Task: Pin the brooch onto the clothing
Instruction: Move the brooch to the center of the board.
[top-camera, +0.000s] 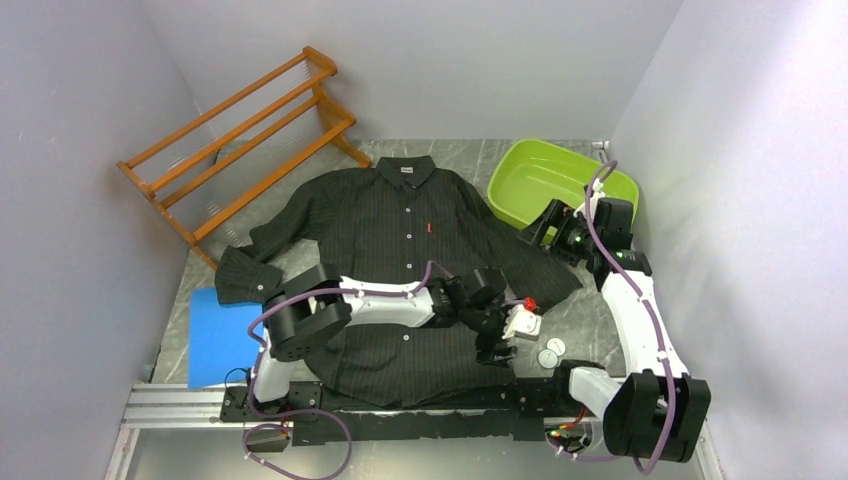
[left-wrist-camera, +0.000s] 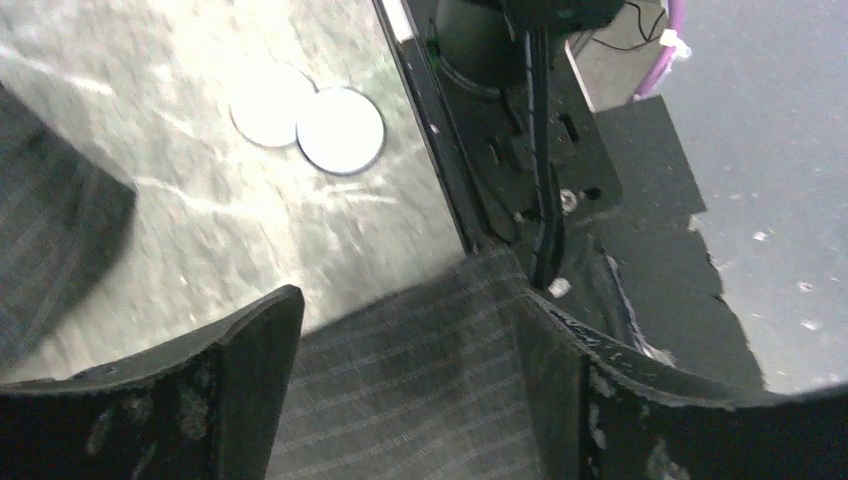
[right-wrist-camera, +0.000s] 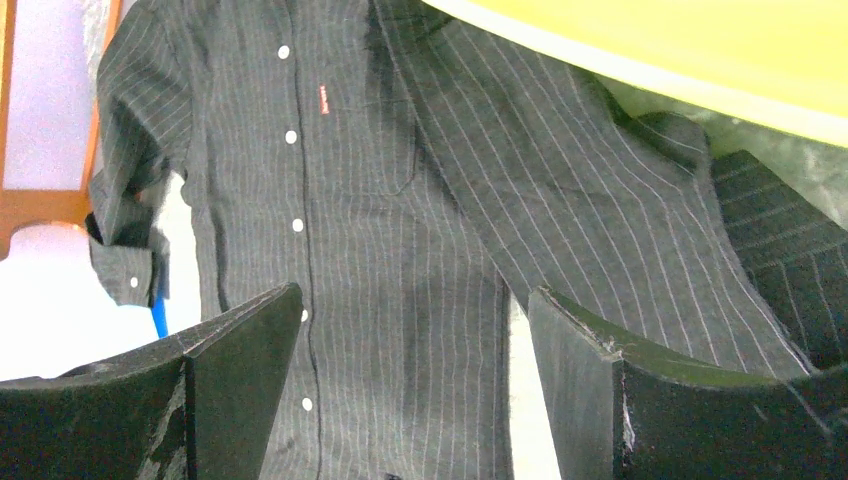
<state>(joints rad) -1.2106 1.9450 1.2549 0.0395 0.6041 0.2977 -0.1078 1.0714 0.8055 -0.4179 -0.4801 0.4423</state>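
The black pinstriped shirt (top-camera: 390, 230) lies flat and face up on the table, with its red chest mark (top-camera: 427, 229) showing. My left gripper (top-camera: 497, 350) is open and empty over the shirt's lower right hem (left-wrist-camera: 420, 380). Two white round discs (top-camera: 551, 352), which look like badge brooches, lie on the bare table just right of it and show in the left wrist view (left-wrist-camera: 340, 130). A small white piece with a red knob (top-camera: 525, 316) sits beside the left wrist. My right gripper (top-camera: 540, 228) is open and empty above the shirt sleeve on the right.
A green plastic tub (top-camera: 560, 180) stands at the back right, close to the right gripper. A wooden rack (top-camera: 245, 140) leans at the back left. A blue sheet (top-camera: 215, 335) lies at the front left. The black base rail (left-wrist-camera: 520, 170) runs along the near edge.
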